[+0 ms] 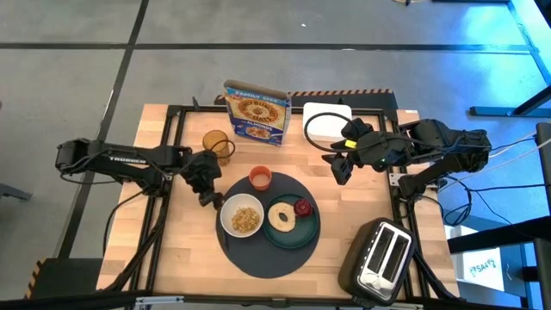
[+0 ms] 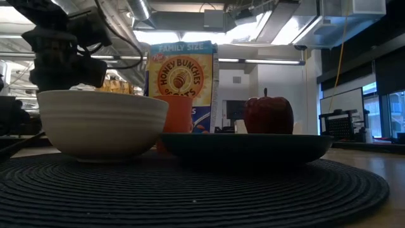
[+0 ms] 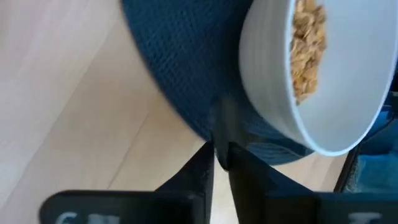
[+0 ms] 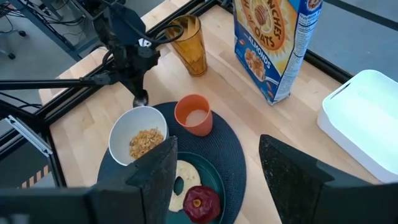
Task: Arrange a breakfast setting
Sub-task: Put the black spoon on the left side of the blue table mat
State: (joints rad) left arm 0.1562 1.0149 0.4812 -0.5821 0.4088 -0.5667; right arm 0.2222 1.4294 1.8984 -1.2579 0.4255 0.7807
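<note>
Round dark-grey placemat [image 1: 258, 251] flat, lower centre of high view. White bowl [image 1: 242, 215] on its left part, upright, holds tan cereal. Teal plate [image 1: 303, 232] on right part, carrying tan ring bagel [image 1: 282, 215] and small dark-red fruit [image 1: 304, 207] just beside it. Small orange cup [image 1: 261, 178] upright at mat's upper edge.

The table [image 1: 185, 250] was pale wood planks edged by a black metal frame [image 1: 172, 120], standing on a grey concrete floor [image 1: 69, 77] crossed by dark seam lines. Blue light washed the floor at the far right corner. Across the room, long ceiling lights [image 2: 183, 38] glowed among ducts and pipes [image 2: 272, 19], a yellow cable [image 2: 342, 50] hung down, and a bright window [image 2: 395, 114] stood at the right beside a whiteboard [image 2: 342, 104]
</note>
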